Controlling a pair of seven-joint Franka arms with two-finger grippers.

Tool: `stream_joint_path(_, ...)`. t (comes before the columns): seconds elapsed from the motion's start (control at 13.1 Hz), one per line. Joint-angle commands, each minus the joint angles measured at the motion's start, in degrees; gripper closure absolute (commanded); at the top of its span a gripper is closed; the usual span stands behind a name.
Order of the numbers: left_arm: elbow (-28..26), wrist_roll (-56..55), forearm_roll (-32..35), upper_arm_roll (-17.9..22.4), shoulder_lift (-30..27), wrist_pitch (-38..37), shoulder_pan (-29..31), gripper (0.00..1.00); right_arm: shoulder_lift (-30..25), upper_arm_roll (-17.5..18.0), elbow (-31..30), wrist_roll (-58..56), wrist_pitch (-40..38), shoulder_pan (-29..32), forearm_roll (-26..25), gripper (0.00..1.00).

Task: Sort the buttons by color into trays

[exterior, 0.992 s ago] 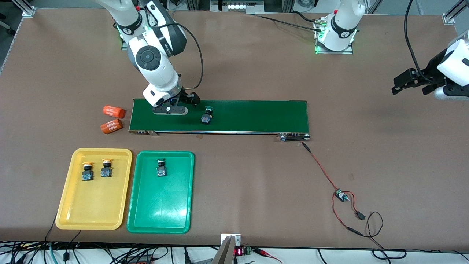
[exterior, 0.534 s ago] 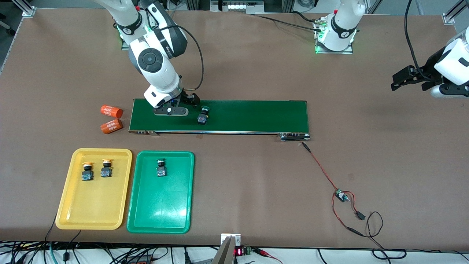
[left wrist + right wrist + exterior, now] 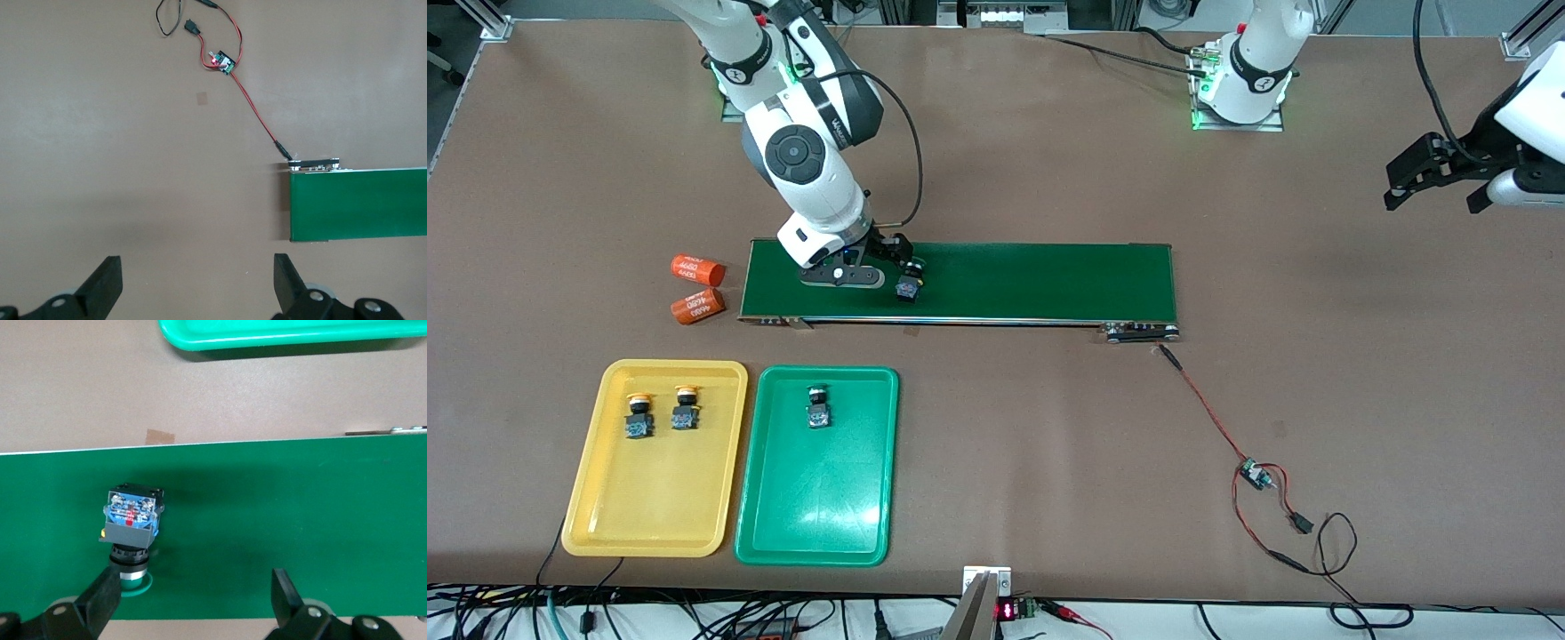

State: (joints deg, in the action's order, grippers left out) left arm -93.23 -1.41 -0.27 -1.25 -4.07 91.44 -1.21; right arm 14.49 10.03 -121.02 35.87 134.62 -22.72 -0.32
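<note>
Brown tabletop (image 3: 996, 178) carries a long dark-green belt (image 3: 1032, 283), with a yellow tray (image 3: 605, 498) and a green tray (image 3: 783, 516) side by side nearer the front camera, toward the right arm's end. Right gripper (image 3: 889, 267) is low over the belt's end nearest the trays, fingers spread wide and holding nothing. Green-capped button (image 3: 908, 283) lies on its side on the belt just beside that gripper; in the right wrist view the button (image 3: 132, 527) sits close to one fingertip (image 3: 103, 590), cap toward the gripper, and I cannot tell whether they touch; the second fingertip (image 3: 283, 590) stands well apart from it over bare belt. Green tray holds one green button (image 3: 817, 407) near its belt-side edge. Yellow tray holds two yellow buttons (image 3: 638, 416) (image 3: 685, 409) side by side, also near its belt-side edge. Two orange cylinders (image 3: 696, 269) (image 3: 696, 307) with white print lie on the table beside the belt end under the right gripper. Left gripper (image 3: 1436, 182) waits in the air over bare table at the left arm's end, fingers (image 3: 107, 283) apart and empty. Its wrist view shows the belt's other end (image 3: 360, 203) and a red wire leading to a small circuit board (image 3: 223, 62).
</note>
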Motion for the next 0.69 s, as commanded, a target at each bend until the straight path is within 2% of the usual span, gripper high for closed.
stream_joint_path(0.0, 2.1, -0.3, -0.5, 0.4, 1.3, -5.1, 0.5, 0.0, 1.2, -0.2, 1.3, 1.2, 0.0, 0.0, -1.7, 0.0)
stream_joint_path(0.15, 1.6, 0.1, -0.8, 0.0, 1.0, -4.9, 2.7, 0.0, 1.6, -0.2, 1.5, 1.3, 0.1, 0.0, -1.7, 0.0)
stream_joint_path(0.61, -2.5, 0.7, -0.8, -0.3, -1.7, -0.6, 2.7, 0.0, 3.4, -0.4, 2.5, 1.4, 0.5, 0.0, -1.8, 0.0)
